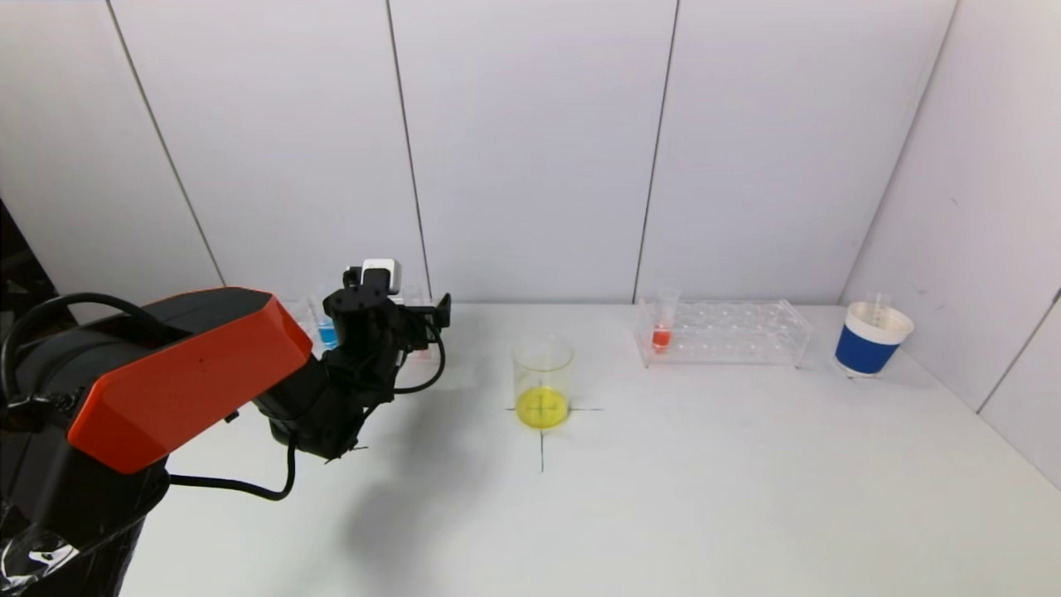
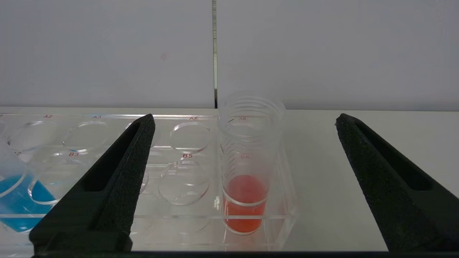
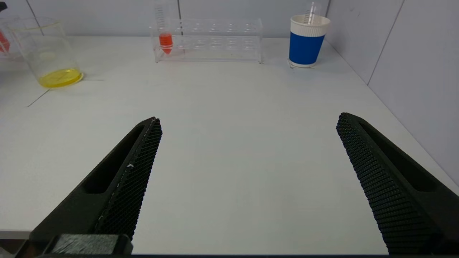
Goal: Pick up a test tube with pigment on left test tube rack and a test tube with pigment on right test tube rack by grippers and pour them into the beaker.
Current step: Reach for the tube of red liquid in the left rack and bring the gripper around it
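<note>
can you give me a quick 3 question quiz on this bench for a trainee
1. True or false: the left gripper is shut on the red tube in the left rack.
2. Which liquid is in the beaker? A blue, B yellow, C red.
3. Fill in: on the right rack, the only filled tube stands at the end nearer the ____.

Key
1. False: its fingers stand wide open, one on each side of the tube, not touching it.
2. B.
3. Beaker; the far end is nearer the blue cup. The right gripper waits open over bare table.
</note>
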Robot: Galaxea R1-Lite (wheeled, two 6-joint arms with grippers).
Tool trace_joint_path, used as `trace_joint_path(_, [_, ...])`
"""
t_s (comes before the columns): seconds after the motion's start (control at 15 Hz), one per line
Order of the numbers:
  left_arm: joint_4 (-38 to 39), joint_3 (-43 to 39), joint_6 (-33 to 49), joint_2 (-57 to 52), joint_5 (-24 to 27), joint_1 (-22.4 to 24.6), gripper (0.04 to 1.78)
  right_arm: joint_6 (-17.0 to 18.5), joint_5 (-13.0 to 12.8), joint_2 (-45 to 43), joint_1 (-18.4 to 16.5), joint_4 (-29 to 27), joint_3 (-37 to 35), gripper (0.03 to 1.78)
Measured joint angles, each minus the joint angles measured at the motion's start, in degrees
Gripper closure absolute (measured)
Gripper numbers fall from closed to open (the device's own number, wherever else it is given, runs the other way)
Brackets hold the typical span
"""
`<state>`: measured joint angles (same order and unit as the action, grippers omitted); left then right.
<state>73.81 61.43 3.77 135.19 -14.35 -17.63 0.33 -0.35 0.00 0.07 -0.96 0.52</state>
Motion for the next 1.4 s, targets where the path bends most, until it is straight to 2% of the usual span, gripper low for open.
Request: trace_joint_path(1.4, [2.73,2.73,-0.52,4.3,0.38,0.13,0.06,0.0,0.0,0.0,0.0,0.0,0.0,0.04])
